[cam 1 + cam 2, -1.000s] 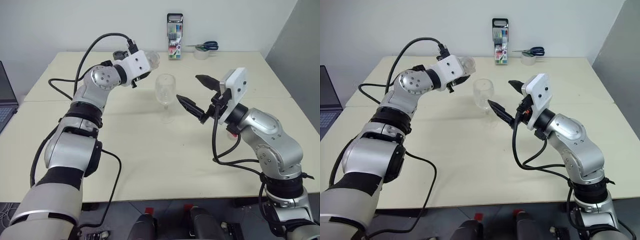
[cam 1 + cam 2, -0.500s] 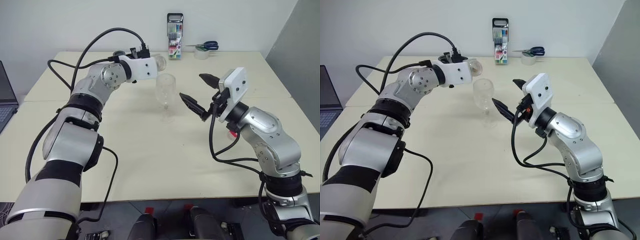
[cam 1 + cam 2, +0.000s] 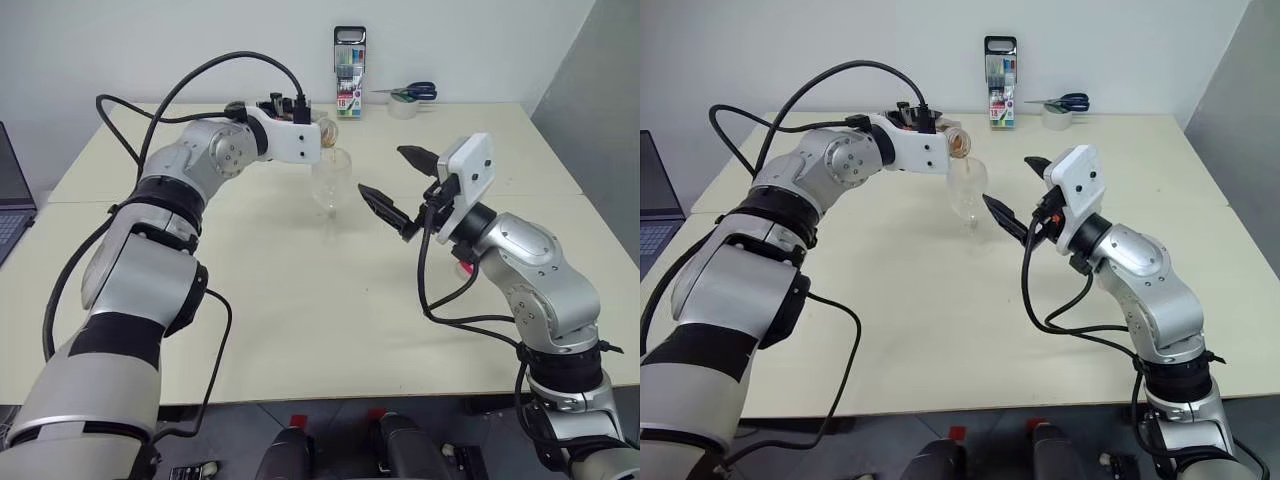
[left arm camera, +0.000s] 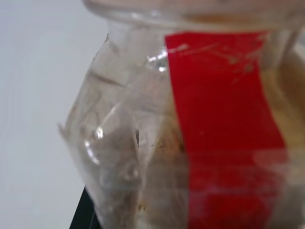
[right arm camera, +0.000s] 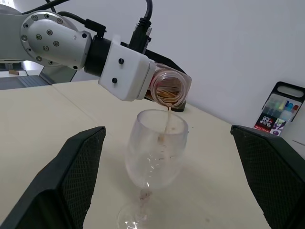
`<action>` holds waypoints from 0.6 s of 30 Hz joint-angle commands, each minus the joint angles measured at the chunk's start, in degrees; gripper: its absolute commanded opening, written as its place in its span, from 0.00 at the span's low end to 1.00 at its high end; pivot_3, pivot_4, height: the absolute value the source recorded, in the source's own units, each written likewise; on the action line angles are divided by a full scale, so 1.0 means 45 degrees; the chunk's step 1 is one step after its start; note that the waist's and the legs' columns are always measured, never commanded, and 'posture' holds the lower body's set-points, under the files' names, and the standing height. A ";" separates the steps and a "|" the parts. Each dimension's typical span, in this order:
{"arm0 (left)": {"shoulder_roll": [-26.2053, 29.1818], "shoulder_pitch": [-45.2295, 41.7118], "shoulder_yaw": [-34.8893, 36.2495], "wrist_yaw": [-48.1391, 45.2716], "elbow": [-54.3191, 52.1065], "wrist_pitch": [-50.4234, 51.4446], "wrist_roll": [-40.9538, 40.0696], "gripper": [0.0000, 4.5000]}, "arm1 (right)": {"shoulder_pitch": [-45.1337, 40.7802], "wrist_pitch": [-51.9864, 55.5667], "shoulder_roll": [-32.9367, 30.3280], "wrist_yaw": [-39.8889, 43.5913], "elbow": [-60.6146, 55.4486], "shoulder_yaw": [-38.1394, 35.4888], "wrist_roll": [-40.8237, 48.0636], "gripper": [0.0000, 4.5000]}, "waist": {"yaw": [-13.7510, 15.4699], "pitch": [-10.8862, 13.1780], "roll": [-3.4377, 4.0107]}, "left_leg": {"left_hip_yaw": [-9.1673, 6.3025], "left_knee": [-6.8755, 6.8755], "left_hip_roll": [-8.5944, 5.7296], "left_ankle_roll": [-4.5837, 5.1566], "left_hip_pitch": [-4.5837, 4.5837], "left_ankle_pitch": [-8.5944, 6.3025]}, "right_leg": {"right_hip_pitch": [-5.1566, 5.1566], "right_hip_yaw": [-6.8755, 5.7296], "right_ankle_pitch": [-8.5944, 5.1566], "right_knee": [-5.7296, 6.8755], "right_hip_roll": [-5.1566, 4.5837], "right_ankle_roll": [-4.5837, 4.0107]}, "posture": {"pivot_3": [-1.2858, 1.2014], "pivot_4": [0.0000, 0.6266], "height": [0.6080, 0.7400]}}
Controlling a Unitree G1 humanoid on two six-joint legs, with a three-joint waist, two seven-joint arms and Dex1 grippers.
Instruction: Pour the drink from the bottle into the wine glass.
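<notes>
The left gripper (image 5: 143, 78) is clamped on the bottle (image 5: 167, 88), which is tipped over with its open mouth directly above the rim of the wine glass (image 5: 155, 155). A thin stream of the amber drink (image 5: 167, 121) falls from the mouth into the bowl, and more of it lies inside the bottle neck. In the left wrist view the bottle's red label strip (image 4: 224, 129) and clear wall sit right against the camera. The wine glass stands upright on the cream table (image 3: 330, 320), in its middle part toward the far edge, well apart from every edge. The right gripper (image 3: 392, 183) hovers just beside the glass on the robot's right, its two black fingers (image 5: 78, 167) spread wide apart with the glass seen between them but untouched. A marker pack (image 3: 349, 74) stands upright at the far edge of the table, behind the glass. Scissors (image 3: 412, 92) rest on a roll of tape (image 3: 404, 108) near the far right corner. A laptop (image 3: 12, 195) edge shows beyond the left edge. Apart from a small red thing by the right arm, the near half of the table is bare, as is the strip along the right edge.
</notes>
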 commanded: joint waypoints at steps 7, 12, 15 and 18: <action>0.0487 -0.0849 -0.0106 0.0526 -0.0081 -0.0156 0.0288 0.36 | -0.0351 -0.0381 0.0112 0.0069 -0.0175 -0.0267 0.0004 1.00 | -0.0001 0.0000 0.0000 | 0.0002 0.0000 0.0000 0.0000 0.0000 0.0000 | -0.0001 0.0001 0.0000 0.0002 0.0000 0.0000 | 0.52 0.24 1.00; 0.0637 -0.0951 -0.0378 0.0717 -0.0072 -0.0270 0.0619 0.36 | -0.0302 -0.0391 0.0179 0.0053 -0.0206 -0.0272 0.0031 1.00 | -0.0002 0.0000 0.0000 | 0.0002 0.0001 -0.0001 0.0000 0.0000 0.0000 | -0.0001 0.0000 0.0000 0.0004 0.0000 0.0000 | 0.52 0.24 1.00; 0.0674 -0.1014 -0.0521 0.0830 -0.0057 -0.0317 0.0787 0.36 | -0.0343 -0.0438 0.0217 0.0045 -0.0162 -0.0234 -0.0018 1.00 | 0.0002 0.0000 0.0000 | 0.0002 0.0001 -0.0001 0.0000 -0.0001 0.0000 | -0.0002 0.0000 0.0000 0.0006 0.0000 0.0000 | 0.52 0.24 1.00; 0.0679 -0.1098 -0.0585 0.0874 -0.0001 -0.0321 0.0874 0.36 | -0.0485 -0.0367 0.0312 -0.0058 -0.0187 -0.0233 0.0009 1.00 | 0.0000 0.0000 0.0000 | 0.0002 0.0005 -0.0004 0.0000 -0.0004 0.0000 | -0.0003 0.0000 0.0000 0.0006 -0.0001 0.0000 | 0.52 0.24 1.00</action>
